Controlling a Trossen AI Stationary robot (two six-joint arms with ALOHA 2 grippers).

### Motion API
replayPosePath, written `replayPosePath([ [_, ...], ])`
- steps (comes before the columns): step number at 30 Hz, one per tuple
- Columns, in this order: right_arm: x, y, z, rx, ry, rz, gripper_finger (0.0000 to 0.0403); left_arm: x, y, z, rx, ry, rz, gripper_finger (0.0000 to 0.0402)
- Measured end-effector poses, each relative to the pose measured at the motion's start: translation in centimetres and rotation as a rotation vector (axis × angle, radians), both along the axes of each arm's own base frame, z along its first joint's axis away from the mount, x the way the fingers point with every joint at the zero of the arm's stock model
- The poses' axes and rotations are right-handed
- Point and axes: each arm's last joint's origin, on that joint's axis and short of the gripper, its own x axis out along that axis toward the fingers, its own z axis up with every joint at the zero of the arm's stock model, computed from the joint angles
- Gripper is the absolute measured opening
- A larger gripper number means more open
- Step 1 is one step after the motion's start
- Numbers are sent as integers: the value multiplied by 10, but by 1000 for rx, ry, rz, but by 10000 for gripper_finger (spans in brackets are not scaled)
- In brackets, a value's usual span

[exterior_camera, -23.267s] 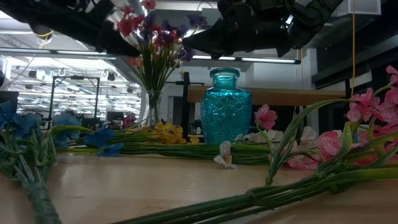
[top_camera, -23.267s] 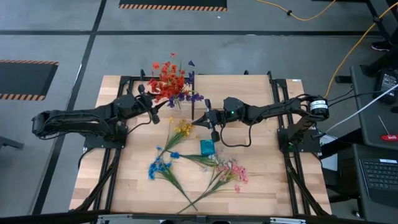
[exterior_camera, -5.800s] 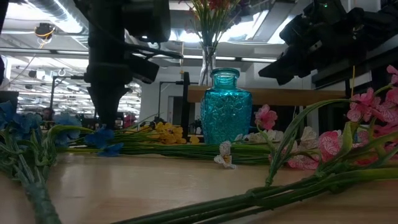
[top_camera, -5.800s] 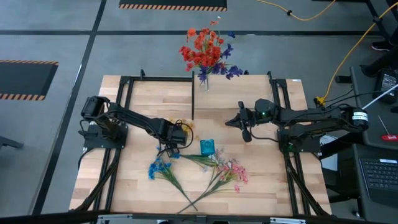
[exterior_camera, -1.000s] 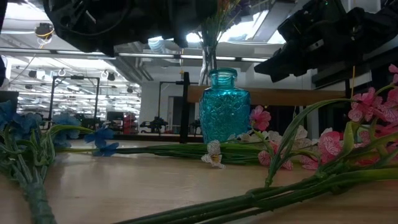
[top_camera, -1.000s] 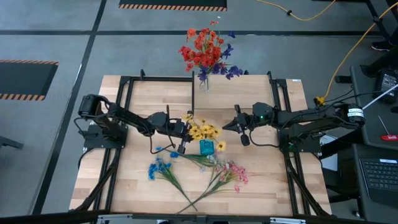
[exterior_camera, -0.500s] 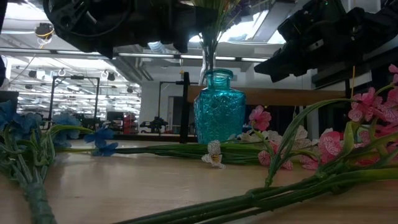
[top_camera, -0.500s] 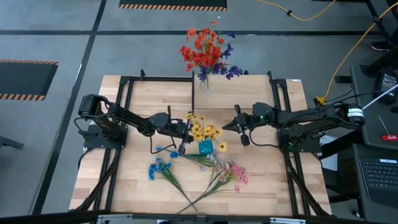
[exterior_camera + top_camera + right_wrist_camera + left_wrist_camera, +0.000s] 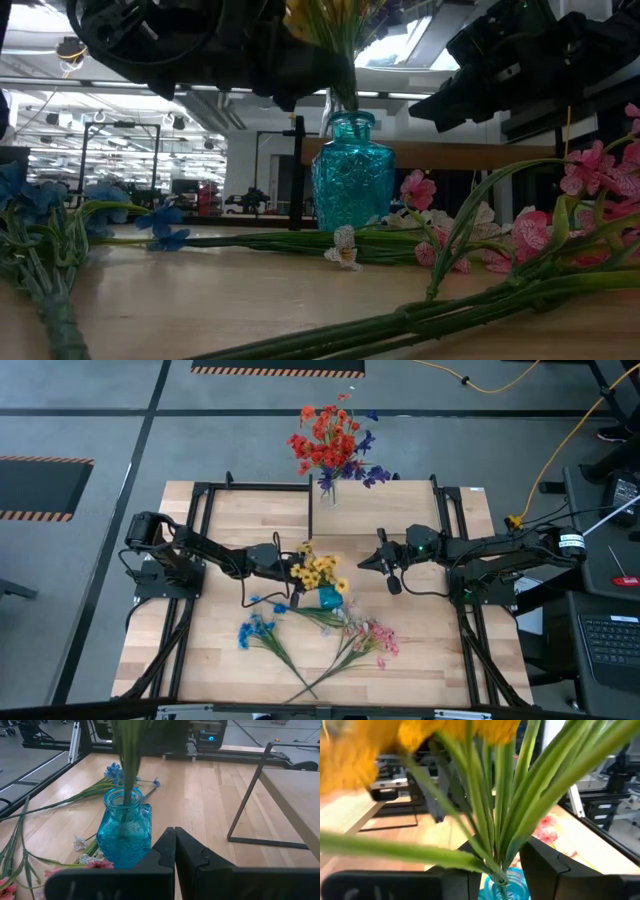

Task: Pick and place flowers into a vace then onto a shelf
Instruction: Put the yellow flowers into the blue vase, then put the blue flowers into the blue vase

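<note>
Yellow flowers (image 9: pixel 318 571) in L claw (image 9: pixel 287 572)

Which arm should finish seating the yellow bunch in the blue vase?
Left. The left gripper already grips the yellow flowers, whose stems enter the blue vase. The right gripper is shut and empty, beside the vase.

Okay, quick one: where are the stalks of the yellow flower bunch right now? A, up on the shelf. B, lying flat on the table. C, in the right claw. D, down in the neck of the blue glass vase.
D: the yellow flowers' green stalks run into the mouth of the blue glass vase, with the left claw part open around them just above it.
</note>
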Motion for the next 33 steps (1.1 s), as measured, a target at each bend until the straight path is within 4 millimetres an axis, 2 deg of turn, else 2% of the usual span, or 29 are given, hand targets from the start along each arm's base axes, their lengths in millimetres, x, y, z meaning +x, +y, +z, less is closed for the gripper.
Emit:
replayPosePath([
  [8,0,0,-1,2,8,0,3,-6,0,1,-20,104,12,153],
  [14,0,0,-1,3,11,0,3,-22,1,18,-16,177,25,172],
  [19,0,0,-1,3,13,0,3,-40,3,32,36,246,49,175],
  [26,-1,0,-2,4,22,0,3,-73,8,38,39,446,182,175],
  [33,-1,0,-3,5,32,0,3,-84,5,33,-2,557,220,175],
])
